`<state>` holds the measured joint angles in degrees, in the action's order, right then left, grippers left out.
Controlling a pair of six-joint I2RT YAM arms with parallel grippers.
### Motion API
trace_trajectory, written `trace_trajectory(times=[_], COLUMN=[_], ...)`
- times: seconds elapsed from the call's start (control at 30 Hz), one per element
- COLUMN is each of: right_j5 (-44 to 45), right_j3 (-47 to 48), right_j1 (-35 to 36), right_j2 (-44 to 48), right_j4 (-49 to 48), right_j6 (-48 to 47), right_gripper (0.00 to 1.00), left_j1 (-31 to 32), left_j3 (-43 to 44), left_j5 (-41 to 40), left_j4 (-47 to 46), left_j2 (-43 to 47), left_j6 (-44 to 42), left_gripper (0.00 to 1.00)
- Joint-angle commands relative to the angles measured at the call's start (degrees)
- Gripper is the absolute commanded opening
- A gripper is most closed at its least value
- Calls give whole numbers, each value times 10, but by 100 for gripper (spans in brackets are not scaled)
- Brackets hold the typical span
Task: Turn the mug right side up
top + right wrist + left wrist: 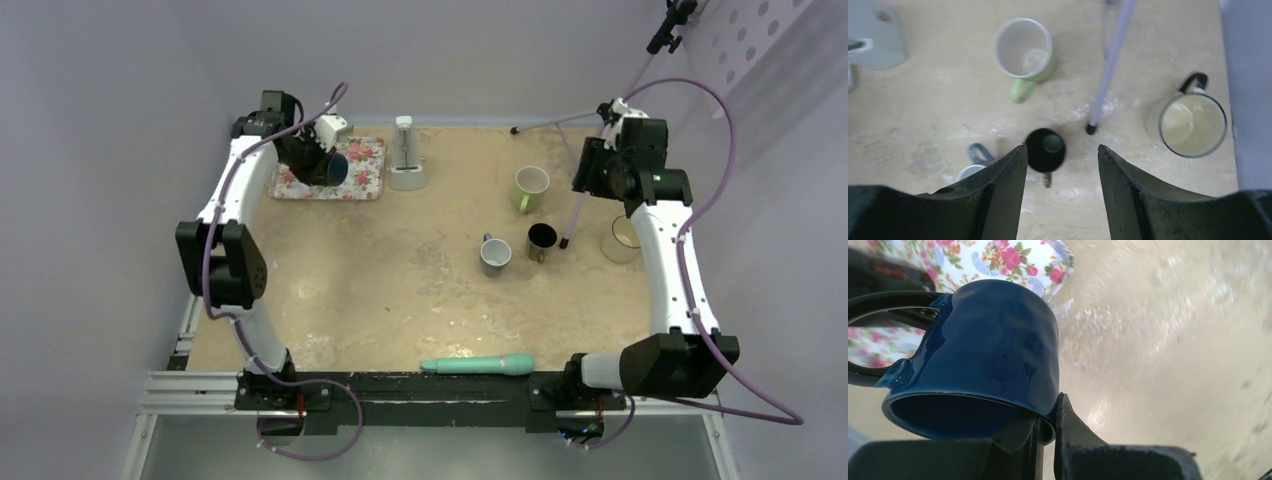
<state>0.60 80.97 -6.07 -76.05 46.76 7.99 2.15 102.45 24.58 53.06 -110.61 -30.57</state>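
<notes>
Left claw (pixel 1048 414) astride blue mug (pixel 993 345) rim

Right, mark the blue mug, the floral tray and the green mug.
blue mug (pixel 993 340), left wrist view, on its outer wall.
floral tray (pixel 365 170), top external view, on its bare right part.
green mug (pixel 1021 91), right wrist view, on its handle.

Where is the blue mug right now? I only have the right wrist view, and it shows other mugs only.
Observer: The left gripper pinches the blue mug by its rim, at the floral tray on the far left.
Operator: Which way is its mouth facing?
Observer: Sideways in the top view, tilted; not upright yet.
Operator: Anything near the arm bases?
Observer: A teal stick-shaped object lies just ahead, between them.
</notes>
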Motion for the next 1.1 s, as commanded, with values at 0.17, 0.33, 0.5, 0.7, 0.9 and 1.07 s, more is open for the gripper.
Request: trace_trajectory(times=[0.17,0.33,0.5,0.7,0.9,1.07], right_j5=[-54,-59,-32,-48,-94,-81], right_j3=[160,294,486,601,554,567], right_j1=[199,285,391,490,555,571], right_j2=[0,-98,-236,-355,-383,-430], right_j4=[-19,2,78,92,21,22], right_j6=[-4,-3,-10,-6,14,35], right_gripper=[60,63,65,78,78,75], left_j1=[49,112,189,217,217,217], left_j3=[-20,-44,-99,-171,-235,-239], left_j5=[-11,-103,-215,-298,-328,-322], left_j4=[332,388,365,257,131,106], left_j2=[193,251,300,339,359,353], left_j6=[-608,-750,-848,-976,-1067,-1076], left_gripper=[0,0,0,0,0,0])
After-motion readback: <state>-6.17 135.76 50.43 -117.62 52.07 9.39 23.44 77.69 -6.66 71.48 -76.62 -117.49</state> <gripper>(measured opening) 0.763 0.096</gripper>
